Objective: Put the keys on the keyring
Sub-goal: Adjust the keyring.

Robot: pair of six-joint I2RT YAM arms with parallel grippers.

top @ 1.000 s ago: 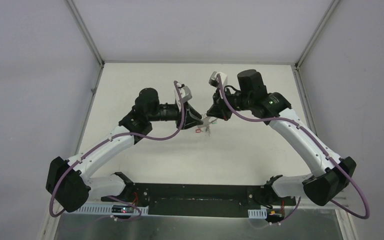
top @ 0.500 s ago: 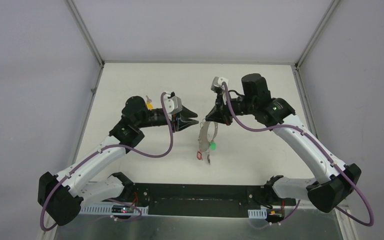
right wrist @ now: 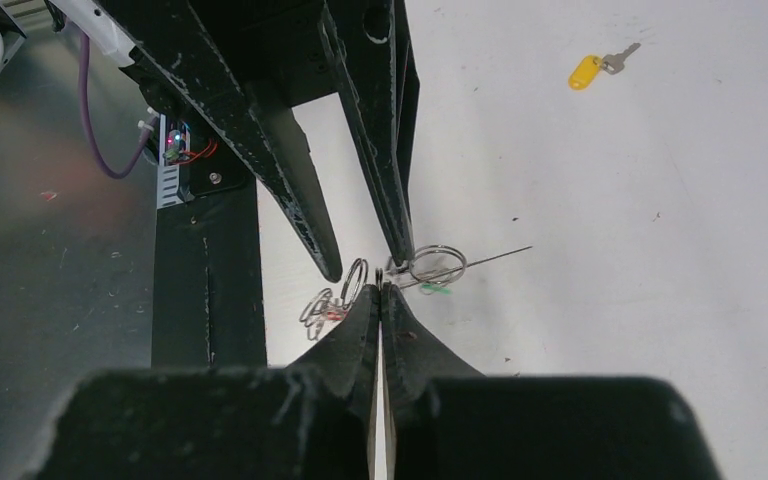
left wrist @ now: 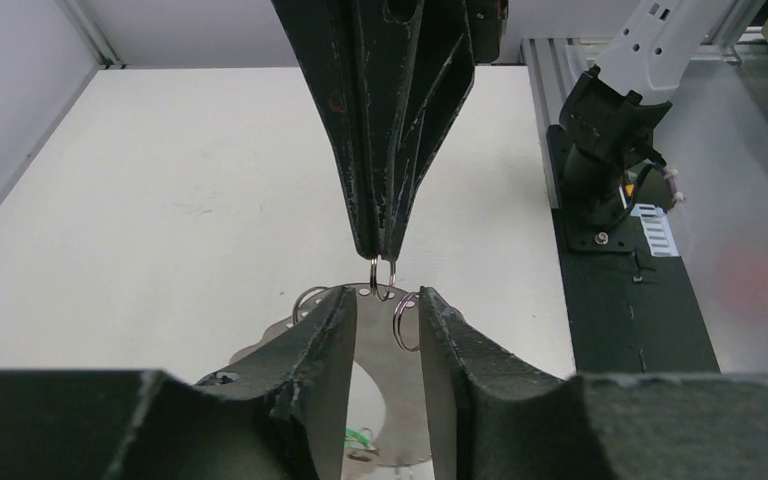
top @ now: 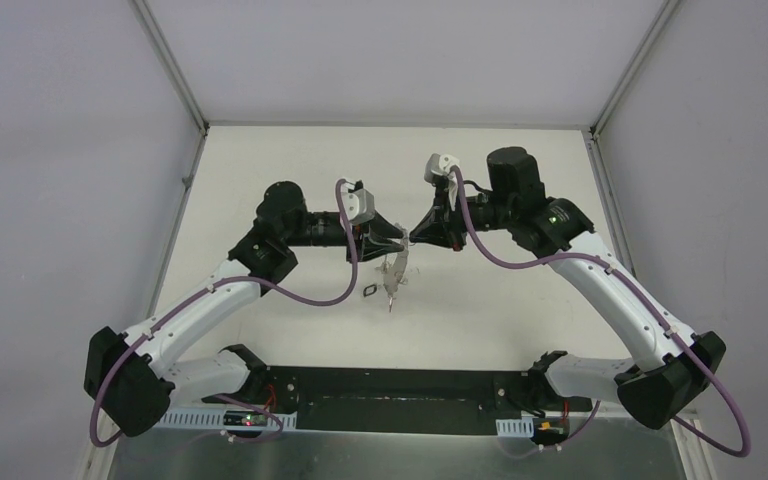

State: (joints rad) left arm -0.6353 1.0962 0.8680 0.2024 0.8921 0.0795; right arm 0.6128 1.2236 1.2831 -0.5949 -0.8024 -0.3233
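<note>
Right gripper [left wrist: 382, 252] pinches the keyring [top: 396, 268] between the left gripper's [left wrist: 385, 300] parted fingers.

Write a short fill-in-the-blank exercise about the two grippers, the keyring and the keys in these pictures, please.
1. The right gripper is ___ on the large thin silvery keyring loop.
2. The left gripper, facing it, is ___.
3. The small silver key lying alone on the white table carries a ___ oblong plastic tag.

Missing words: shut; open; yellow.
</note>
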